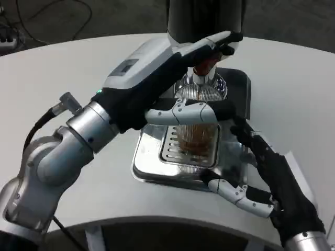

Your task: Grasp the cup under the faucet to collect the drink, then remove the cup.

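Note:
A clear ribbed cup [197, 135] with brown drink in it stands on the drip grate under the faucet [201, 78]. My left hand [157, 78] reaches across from the left. Its upper fingers [222, 43] lie over the red faucet lever [208, 63], and its thumb [183, 112] lies across the cup's front near the rim. My right hand [272, 175] comes in from the lower right, palm towards the cup. Its dark fingers [242, 130] reach up beside the cup's right side, and its thumb [235, 192] is spread apart over the tray's front edge. Whether those fingers touch the cup is hidden.
The dispenser's shiny steel drip tray [152, 170] sits mid-table, with the dark machine body [207, 18] rising behind it. The round white table [73, 68] spreads to both sides. Cables lie on the floor at the far left [10, 34].

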You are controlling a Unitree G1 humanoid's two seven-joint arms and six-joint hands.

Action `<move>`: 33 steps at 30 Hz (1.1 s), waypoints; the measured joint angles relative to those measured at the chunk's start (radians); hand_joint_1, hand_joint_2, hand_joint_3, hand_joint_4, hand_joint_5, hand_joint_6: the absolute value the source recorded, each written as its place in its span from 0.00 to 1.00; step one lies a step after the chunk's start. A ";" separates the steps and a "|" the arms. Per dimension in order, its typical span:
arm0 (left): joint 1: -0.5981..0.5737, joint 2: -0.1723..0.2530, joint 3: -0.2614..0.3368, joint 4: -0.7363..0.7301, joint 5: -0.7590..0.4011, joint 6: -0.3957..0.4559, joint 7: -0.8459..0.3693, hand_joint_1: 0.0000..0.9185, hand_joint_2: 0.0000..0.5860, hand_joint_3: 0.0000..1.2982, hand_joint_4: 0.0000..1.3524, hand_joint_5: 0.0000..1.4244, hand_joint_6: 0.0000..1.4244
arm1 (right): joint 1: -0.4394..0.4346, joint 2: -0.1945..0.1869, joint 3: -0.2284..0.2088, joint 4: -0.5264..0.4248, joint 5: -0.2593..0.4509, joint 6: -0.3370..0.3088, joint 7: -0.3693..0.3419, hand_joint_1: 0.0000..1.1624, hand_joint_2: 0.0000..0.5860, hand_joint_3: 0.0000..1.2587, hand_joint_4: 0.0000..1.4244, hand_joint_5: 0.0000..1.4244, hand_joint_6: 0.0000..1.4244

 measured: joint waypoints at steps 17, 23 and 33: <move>-0.021 0.011 -0.005 0.046 0.000 -0.035 0.013 0.00 0.13 0.10 0.15 0.17 0.10 | -0.156 0.047 0.011 0.220 0.003 -0.052 -0.111 0.68 0.29 0.10 0.09 0.08 0.13; -0.027 0.011 -0.005 0.059 0.000 -0.037 0.020 0.00 0.13 0.10 0.15 0.17 0.10 | -0.199 0.077 0.008 0.287 0.004 -0.099 -0.180 0.69 0.28 0.10 0.09 0.08 0.13; -0.030 0.011 -0.007 0.065 0.001 -0.038 0.020 0.00 0.12 0.10 0.15 0.17 0.10 | -0.265 0.117 0.014 0.402 -0.007 -0.145 -0.269 0.69 0.27 0.10 0.09 0.08 0.13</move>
